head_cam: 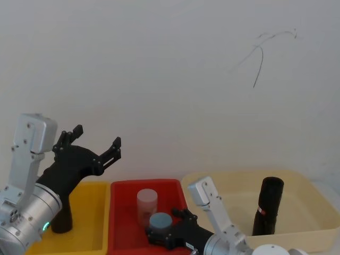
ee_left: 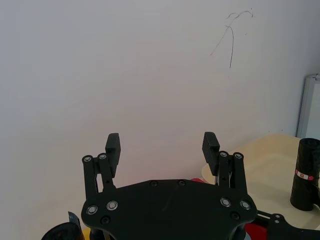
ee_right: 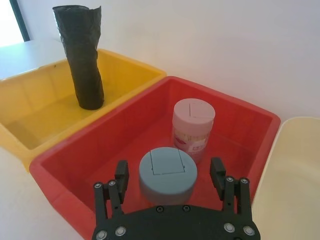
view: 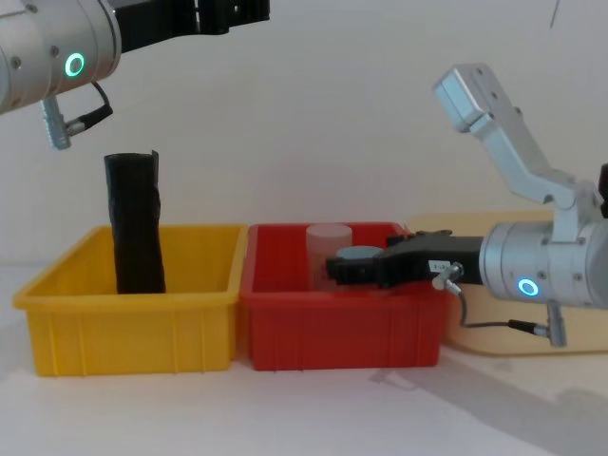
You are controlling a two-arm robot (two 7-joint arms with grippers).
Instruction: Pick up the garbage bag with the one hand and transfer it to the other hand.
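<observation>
The garbage bag [head_cam: 268,206] stands upright in the cream tray [head_cam: 308,202] on the robot's right, its red-and-white label band facing the head camera. In the left wrist view the roll [ee_left: 306,175] is cut off by the frame edge. In the chest view the right arm blocks most of that tray, so the roll cannot be made out there.

The left gripper [head_cam: 95,143] is raised above the yellow bin [view: 133,294], clear of everything, its fingers spread wide with nothing between them. The chest view crops it at the top edge, showing the arm's silver wrist with its green ring and part of the black gripper.

The right gripper [ee_right: 170,175] sits low over the red bin [head_cam: 119,212], its fingers wide apart on either side of a grey-blue capped jar [ee_right: 167,172]; they appear not to touch it, though the gap is hard to judge. Just behind that jar stands a pink jar [ee_right: 192,127].

A second black roll [ee_right: 80,55], unlabelled with a ragged rim, stands upright in the yellow bin. In the head view the left arm hides its upper part.
</observation>
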